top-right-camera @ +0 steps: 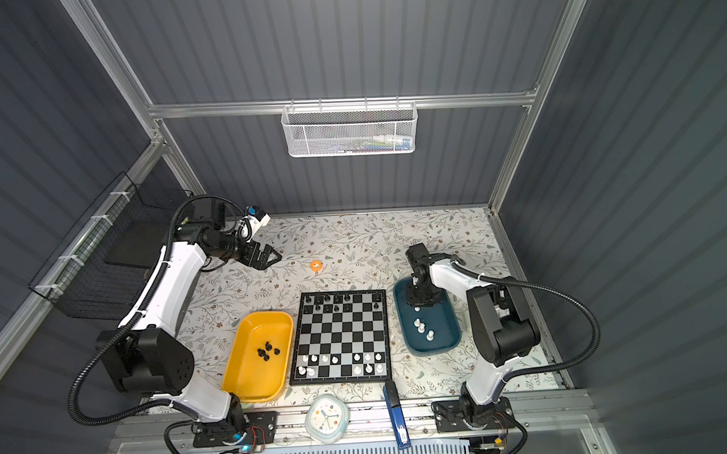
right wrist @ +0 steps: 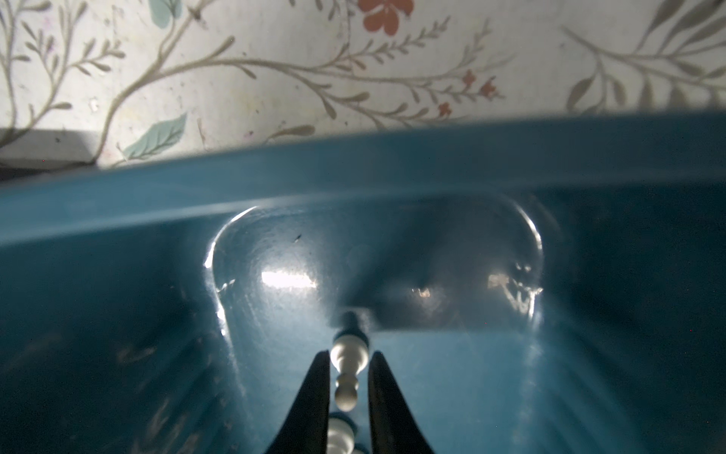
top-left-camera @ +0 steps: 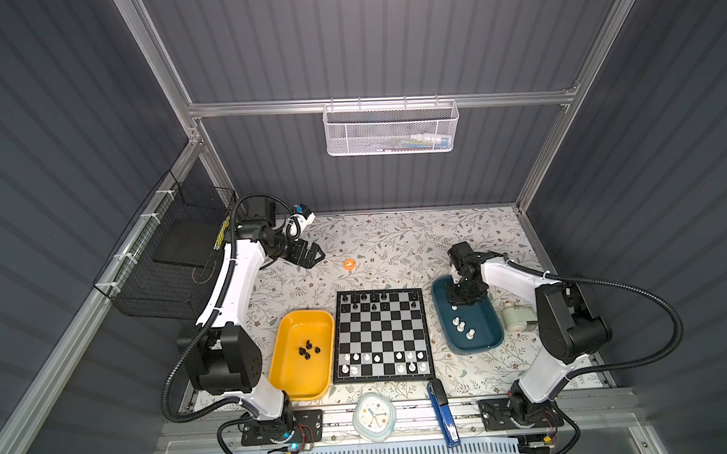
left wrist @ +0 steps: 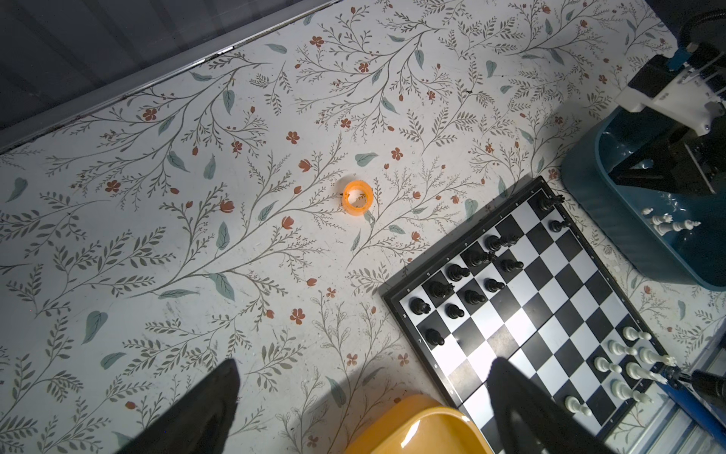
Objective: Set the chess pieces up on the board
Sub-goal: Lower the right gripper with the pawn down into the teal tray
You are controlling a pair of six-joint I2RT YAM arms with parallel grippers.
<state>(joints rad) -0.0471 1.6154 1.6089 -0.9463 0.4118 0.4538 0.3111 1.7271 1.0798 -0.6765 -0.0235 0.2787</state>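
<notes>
Reaching into the teal tray (right wrist: 353, 157), the right gripper (right wrist: 349, 353) has its jaws part open around a white piece (right wrist: 345, 389), apparently bound for the half-filled board (top-left-camera: 382, 335). The left gripper (top-left-camera: 316, 256) hangs wide open and empty, clear of the board.

The left arm (top-left-camera: 234, 278) and right arm (top-left-camera: 542, 380) wore white shells over black joints. Ribbed black cables (top-left-camera: 630, 287) looped beside them.
</notes>
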